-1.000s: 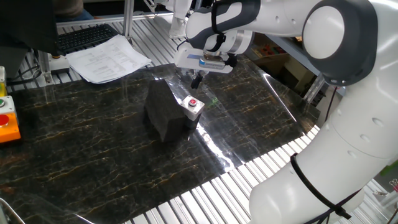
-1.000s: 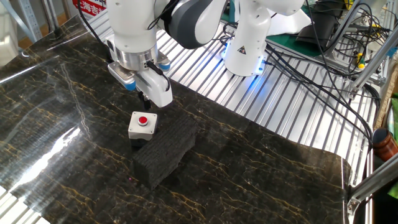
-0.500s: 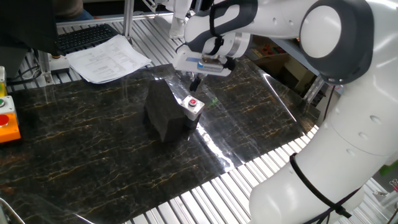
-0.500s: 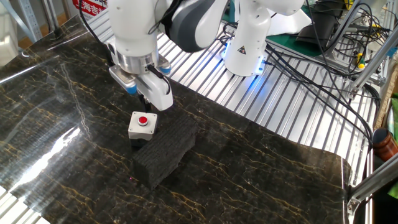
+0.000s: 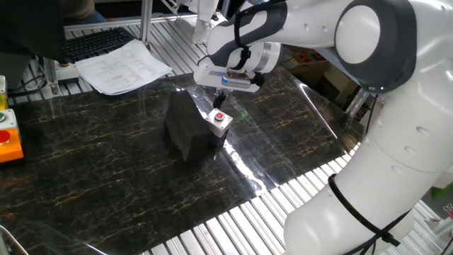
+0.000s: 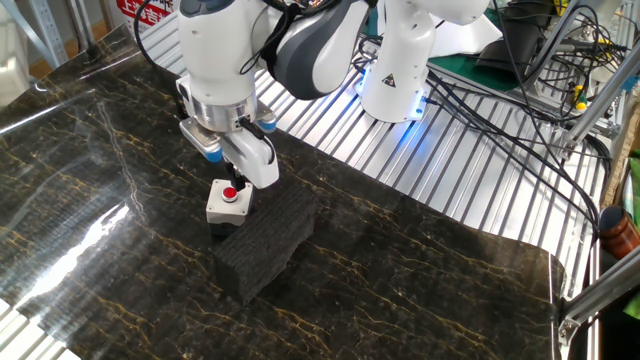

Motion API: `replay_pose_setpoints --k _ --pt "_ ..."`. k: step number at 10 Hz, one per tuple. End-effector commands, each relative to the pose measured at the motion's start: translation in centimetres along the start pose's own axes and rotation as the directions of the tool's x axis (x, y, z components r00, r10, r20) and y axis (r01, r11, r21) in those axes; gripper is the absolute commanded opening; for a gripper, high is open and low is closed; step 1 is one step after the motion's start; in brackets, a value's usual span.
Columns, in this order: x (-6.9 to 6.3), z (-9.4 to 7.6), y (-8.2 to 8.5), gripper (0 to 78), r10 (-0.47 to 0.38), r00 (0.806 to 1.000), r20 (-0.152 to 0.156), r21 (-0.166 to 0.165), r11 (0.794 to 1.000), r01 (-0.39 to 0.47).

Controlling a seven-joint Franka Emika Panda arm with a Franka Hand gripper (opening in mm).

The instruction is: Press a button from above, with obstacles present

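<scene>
The small red button sits on its pale grey square box; it also shows in the other fixed view. The matte black block lies right against the box, and in the other fixed view it stretches away from it. My gripper points down just above the button, and in the other fixed view its tips reach the button's far edge. I cannot tell whether it touches the button. The fingers are dark and bunched, with no gap to read.
A larger red button in an orange housing stands at the table's left edge. Papers and a keyboard lie behind the table. The arm's base and cables are on the slatted bench.
My gripper has moved down a little, closer to the red button. The box and the black block have not moved.
</scene>
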State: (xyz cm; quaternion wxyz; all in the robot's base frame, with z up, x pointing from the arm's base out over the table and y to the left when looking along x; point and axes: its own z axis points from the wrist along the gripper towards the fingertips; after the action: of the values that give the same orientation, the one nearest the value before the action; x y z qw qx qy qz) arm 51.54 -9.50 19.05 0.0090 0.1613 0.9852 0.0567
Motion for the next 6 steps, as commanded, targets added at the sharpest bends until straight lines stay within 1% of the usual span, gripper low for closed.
replay_pose_setpoints --k 1,3,4,6 --pt "-0.4 0.63 -0.03 0.0 -0.01 1.0 0.004 -0.004 1.0 0.01" --pt "-0.71 0.85 -0.31 0.0 -0.017 1.0 0.005 -0.005 1.0 0.017" --pt "-0.77 0.94 -0.42 0.0 -0.016 1.0 0.0 -0.005 1.0 0.016" --pt "-0.79 1.36 -0.72 0.0 -0.018 1.0 0.001 -0.007 1.0 0.018"
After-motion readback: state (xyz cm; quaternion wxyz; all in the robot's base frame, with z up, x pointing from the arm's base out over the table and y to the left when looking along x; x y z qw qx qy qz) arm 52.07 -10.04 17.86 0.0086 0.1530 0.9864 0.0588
